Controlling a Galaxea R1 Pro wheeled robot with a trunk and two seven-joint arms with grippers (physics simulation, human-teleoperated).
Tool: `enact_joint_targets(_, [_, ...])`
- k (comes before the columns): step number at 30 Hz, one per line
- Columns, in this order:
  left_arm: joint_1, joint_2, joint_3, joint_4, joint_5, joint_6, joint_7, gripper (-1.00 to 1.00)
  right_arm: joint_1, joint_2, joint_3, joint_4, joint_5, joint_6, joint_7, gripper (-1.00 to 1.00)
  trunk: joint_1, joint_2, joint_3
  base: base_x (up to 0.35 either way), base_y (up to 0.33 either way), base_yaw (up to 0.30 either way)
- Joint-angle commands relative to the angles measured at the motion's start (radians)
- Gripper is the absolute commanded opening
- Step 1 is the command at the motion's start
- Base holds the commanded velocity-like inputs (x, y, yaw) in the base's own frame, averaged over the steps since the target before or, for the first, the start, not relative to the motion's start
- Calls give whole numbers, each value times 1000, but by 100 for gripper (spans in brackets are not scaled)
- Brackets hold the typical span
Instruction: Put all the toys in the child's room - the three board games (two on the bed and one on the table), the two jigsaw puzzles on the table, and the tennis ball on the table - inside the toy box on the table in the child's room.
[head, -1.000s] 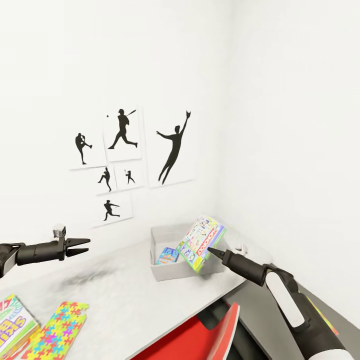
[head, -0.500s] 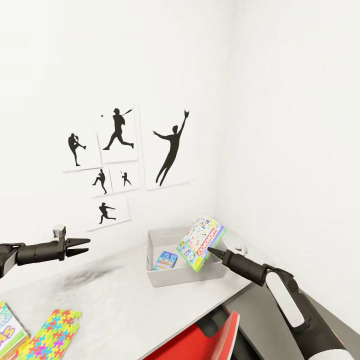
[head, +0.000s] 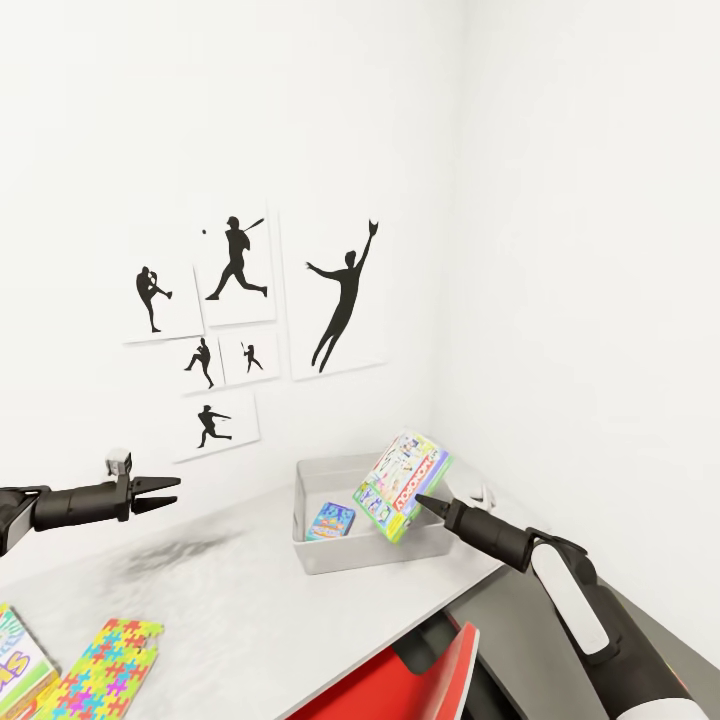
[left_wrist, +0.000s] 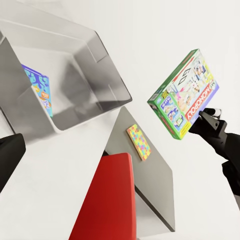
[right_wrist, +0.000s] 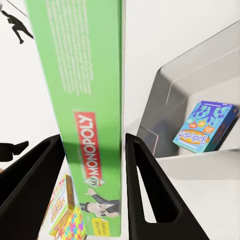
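Observation:
My right gripper (head: 425, 503) (right_wrist: 92, 165) is shut on a green Monopoly board game (head: 403, 485) (left_wrist: 184, 100) (right_wrist: 95, 100), held tilted on edge above the right part of the toy box (head: 345, 558) (left_wrist: 95, 60) (right_wrist: 165, 95). A small blue board game (head: 331, 521) (right_wrist: 205, 127) (left_wrist: 41, 91) lies inside the box. The box stands at the table's (head: 250, 590) far right corner. My left gripper (head: 165, 491) hovers open over the table's left part, holding nothing. At the near left edge lie a jigsaw puzzle (head: 102, 668) and another board game (head: 15, 660).
A red chair (head: 405, 680) (left_wrist: 107, 200) stands under the table's front edge. Beside it, a second jigsaw-patterned board (left_wrist: 138, 141) lies on a low grey surface (left_wrist: 152, 180). White walls close the corner behind the box, with black baseball silhouettes (head: 240, 315).
The head view shifted a little a second ago, sliding the table's things left in the picture. Both arms and the held Monopoly box keep the same pose.

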Motion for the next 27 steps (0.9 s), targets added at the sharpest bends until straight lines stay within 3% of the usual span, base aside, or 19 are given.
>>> enact_joint_targets(1, [0,0,7,0,-11,11,-5,100,0,-1,0,0,-4,4,0,-100,0,-1,0,0,0,0])
enact_joint_targets(7, [0,0,7,0,-11,10,-5,100,-1,1,-3,3,-8,11,-4,-100,0,-1,0,0,0,0])
enact_joint_targets(10, [0,0,7,0,-11,9,-5,100,-16,9,-4,69,-11,17,-18,-100,0,-1,0,0,0,0])
enact_joint_targets(15, [0,-3,7,0,-11,9,-5,100,-171,46,-4,212,-16,55,-84,-100,0,-1,0,0,0,0])
enact_joint_targets(21, [0,-9,7,0,-11,9,-5,100,-428,100,-7,522,-13,85,-137,-100,0,-1,0,0,0,0])
enact_joint_targets(25, [0,-10,7,0,-11,9,-5,100,-549,122,-7,682,-11,79,-152,-100,0,-1,0,0,0,0])
enact_joint_targets(27, [0,-11,7,0,-11,9,-5,100,-575,127,-8,719,-10,62,-166,-100,0,-1,0,0,0,0])
